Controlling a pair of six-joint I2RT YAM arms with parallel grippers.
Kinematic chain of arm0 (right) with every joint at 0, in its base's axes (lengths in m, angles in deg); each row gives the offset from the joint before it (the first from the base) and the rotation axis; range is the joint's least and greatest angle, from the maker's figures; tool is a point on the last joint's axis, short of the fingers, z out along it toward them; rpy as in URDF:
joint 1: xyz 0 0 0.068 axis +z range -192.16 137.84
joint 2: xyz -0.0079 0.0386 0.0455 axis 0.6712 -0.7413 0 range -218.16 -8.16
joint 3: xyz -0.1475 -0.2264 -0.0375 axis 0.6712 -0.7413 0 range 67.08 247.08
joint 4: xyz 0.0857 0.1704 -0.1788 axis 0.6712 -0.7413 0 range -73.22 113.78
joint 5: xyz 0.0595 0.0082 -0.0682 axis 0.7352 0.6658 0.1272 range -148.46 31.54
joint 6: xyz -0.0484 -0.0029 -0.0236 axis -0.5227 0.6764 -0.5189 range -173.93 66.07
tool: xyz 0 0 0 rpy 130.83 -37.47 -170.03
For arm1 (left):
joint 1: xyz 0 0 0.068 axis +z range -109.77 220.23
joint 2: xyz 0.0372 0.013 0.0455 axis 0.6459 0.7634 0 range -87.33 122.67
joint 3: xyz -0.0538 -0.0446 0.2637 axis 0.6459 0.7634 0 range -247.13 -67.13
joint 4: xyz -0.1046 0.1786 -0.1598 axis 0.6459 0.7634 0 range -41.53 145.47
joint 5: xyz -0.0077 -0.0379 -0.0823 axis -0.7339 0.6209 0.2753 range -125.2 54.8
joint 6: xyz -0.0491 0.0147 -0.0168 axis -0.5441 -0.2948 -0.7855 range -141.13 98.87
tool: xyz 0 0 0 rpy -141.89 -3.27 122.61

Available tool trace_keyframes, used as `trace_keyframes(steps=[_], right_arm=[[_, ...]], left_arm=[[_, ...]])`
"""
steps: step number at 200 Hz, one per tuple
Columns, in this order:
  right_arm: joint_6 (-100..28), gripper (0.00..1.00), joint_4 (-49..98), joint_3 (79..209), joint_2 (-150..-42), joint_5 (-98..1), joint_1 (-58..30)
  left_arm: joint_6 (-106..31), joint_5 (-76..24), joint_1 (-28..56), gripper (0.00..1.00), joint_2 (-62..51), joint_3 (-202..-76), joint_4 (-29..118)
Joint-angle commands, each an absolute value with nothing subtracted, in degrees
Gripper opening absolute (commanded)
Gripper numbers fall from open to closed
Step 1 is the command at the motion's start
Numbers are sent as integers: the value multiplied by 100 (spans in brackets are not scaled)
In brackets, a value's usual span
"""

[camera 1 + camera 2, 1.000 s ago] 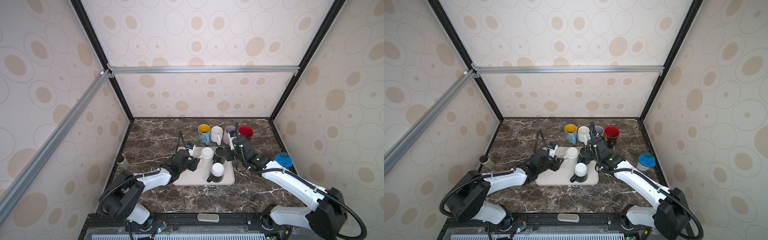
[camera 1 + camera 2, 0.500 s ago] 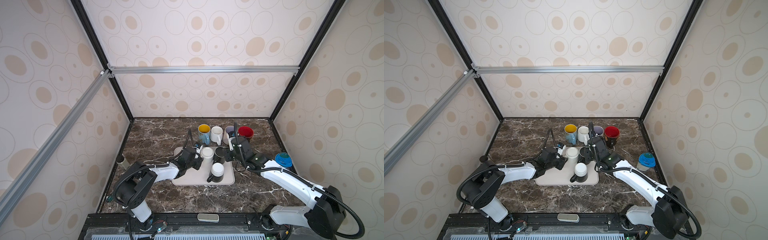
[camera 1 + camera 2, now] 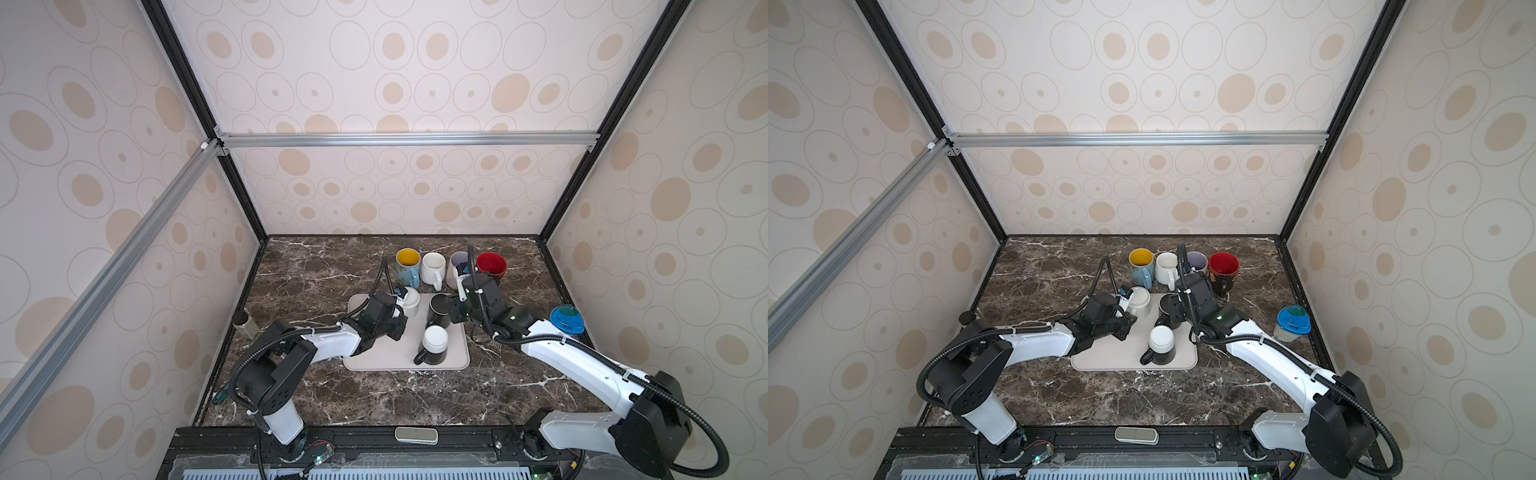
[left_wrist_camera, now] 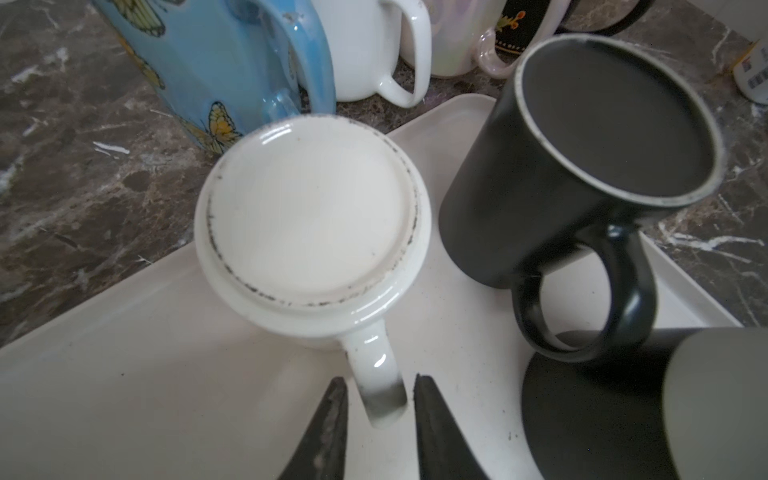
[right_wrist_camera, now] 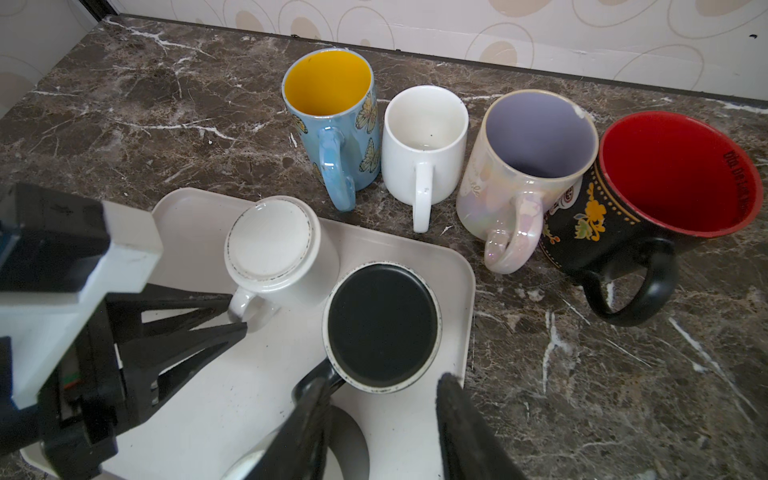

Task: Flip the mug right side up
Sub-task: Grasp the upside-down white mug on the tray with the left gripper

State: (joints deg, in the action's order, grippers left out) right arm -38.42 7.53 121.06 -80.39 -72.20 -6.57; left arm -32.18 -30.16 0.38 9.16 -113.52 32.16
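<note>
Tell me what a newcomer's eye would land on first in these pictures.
Brightest is the row of upright mugs at the back of the marble table, chiefly the yellow-lined blue butterfly mug and the red-lined black mug. Nearer, three mugs sit upside down on the pale tray, where the left gripper has its fingers either side of the handle of the upturned white mug.

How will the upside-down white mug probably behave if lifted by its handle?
Its glazed handle shines, so it may slip in the left pincer. Held only by the handle, the white mug would probably swing downward. It looks like stiff ceramic and could chip against the black mug close beside it.
</note>
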Motion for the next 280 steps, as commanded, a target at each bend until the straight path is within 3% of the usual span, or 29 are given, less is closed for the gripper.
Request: trace_keyframes(steps=[1,59,134,211,280], right_arm=[[-3904,44,754,12074,-8094,-7259,-673],[-3889,44,793,12063,-8129,-7200,-669],[-3881,43,761,12087,-8121,-7138,-672],[-3864,43,778,12077,-8111,-7119,-673],[-3842,41,786,12086,-8140,-7005,-673]], left_arm=[[-3065,-3231,13,44,996,-11581,3466],[-3316,-3693,7,47,1231,-12028,3886],[-3388,-4027,0,43,1516,-12490,4349],[-3480,-4030,-2,26,1669,-12713,4474],[-3510,-4069,0,0,1480,-12677,4413]])
